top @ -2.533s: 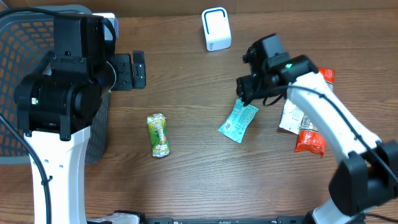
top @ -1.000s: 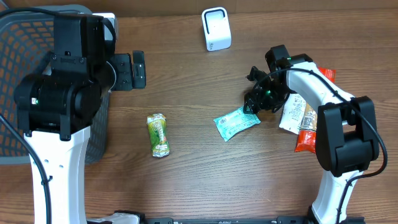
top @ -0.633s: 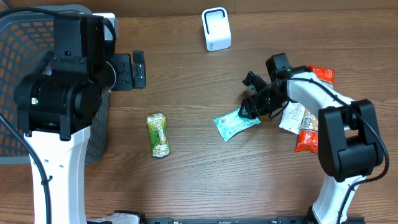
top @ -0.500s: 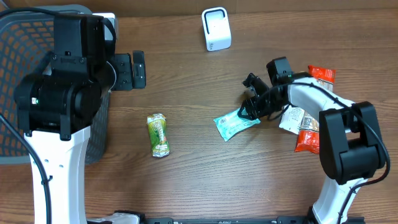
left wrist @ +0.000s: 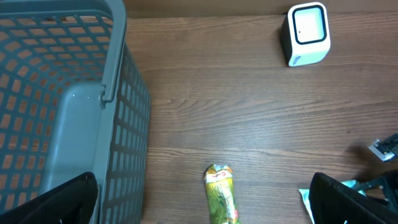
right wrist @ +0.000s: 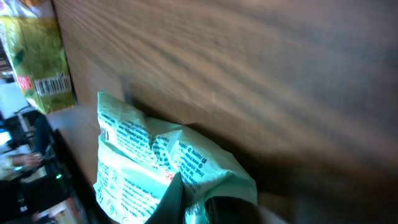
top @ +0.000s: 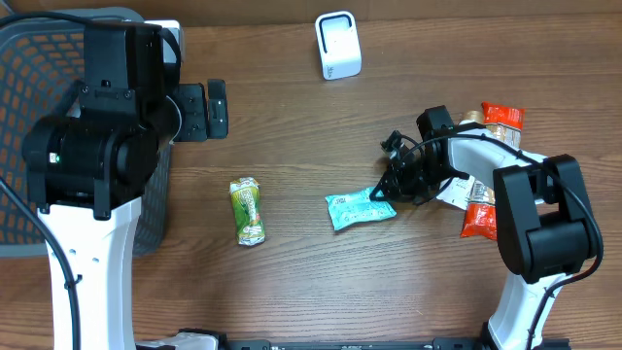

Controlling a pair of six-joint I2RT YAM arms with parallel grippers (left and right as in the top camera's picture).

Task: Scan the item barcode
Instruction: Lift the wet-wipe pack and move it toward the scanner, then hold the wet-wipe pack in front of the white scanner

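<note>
A grey plastic mesh basket (top: 21, 92) sits at the far left of the brown wooden table (top: 292, 282). The bulky black-and-white left arm stands in front of it in the overhead view. The left gripper (top: 207, 109) hangs just right of the basket with its jaws spread wide and nothing between them. In the left wrist view its two dark fingers (left wrist: 48, 202) sit in the bottom corners of the picture.

Further right, a crumpled green snack packet (top: 247, 210) lies alone on the wood, well apart from both arms. At the top centre stands a white box-shaped barcode scanner with a blue outline (top: 337, 45).

Below the scanner, a little to its right and well apart from it, a teal foil packet (top: 362, 208) lies flat on the table. The right gripper (top: 387, 188) is low over the wood at the packet's right end. Its jaws are closed together, pinching that edge, and in the right wrist view the foil bunches up around a dark finger.

Beyond the gripper, at the right edge, lie a white wrapper (top: 455, 190) and two red packets (top: 483, 222), partly hidden under the right arm.
</note>
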